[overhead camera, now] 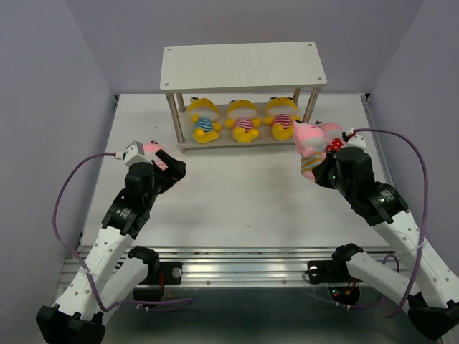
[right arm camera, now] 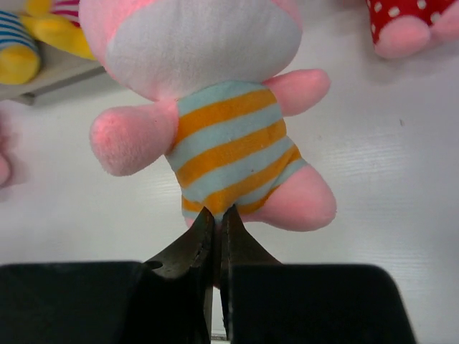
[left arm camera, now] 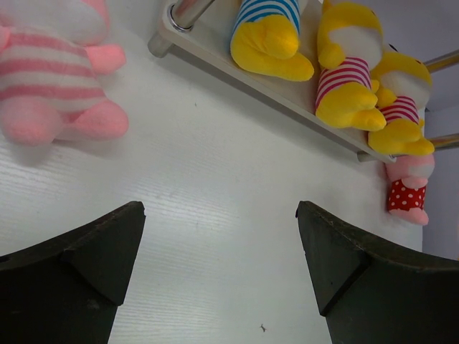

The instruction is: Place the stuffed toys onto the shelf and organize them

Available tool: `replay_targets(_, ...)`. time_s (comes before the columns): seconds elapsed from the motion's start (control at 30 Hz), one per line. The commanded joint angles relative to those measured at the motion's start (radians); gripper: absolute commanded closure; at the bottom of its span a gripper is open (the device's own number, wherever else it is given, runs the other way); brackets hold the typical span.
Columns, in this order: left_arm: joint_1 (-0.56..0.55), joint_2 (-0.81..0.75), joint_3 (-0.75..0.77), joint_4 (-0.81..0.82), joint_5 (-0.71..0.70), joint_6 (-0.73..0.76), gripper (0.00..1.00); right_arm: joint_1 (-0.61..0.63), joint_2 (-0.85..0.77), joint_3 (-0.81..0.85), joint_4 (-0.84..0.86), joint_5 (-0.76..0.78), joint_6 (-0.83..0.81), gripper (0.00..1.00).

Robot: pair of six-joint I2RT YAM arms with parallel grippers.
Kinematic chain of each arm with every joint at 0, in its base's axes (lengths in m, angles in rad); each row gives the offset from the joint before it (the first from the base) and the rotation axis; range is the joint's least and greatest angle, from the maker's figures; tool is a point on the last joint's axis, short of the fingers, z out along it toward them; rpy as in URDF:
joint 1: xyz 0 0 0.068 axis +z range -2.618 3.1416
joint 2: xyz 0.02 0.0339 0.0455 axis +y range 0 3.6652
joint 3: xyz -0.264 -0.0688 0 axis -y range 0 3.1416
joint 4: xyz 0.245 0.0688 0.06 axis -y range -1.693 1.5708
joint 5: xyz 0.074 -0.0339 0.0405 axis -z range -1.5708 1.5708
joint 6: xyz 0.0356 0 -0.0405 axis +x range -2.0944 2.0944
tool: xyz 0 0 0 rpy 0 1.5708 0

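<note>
The shelf (overhead camera: 242, 66) offers its top board bare, reachable from above and from the front. Its lower tier is packed side by side with three yellow toys (overhead camera: 243, 120), with no gap between the legs. At the right end, a polka-dot toy (overhead camera: 333, 145) and the orange-striped pink toy (right arm camera: 229, 143) pinched in the right gripper (right arm camera: 217, 222) crowd the approach. A pink-striped toy (left arm camera: 54, 79) lies near the left corner. The table (overhead camera: 244, 201) before the shelf's middle is open.

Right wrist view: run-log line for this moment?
right gripper: shut on orange-striped pink toy | left gripper: open, empty | shelf: three yellow toys on lower tier
</note>
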Motion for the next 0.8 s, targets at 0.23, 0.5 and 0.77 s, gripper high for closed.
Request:
replay_targets(0.23,0.001,-0.012,-0.013,0.037,-0.019,0.017,0.01,-0.005,0.083,0.381,0.186,-0.142,-0.206,0.99)
replay_targets(0.5,0.0,-0.006,-0.007,0.039,-0.022,0.02,0.01,-0.005,0.36,0.642,0.207,-0.008,-0.224,0.99)
replay_targets(0.77,0.0,-0.005,-0.01,0.042,-0.019,0.02,0.01,-0.005,0.567,0.851,0.212,0.075,-0.221,0.99)
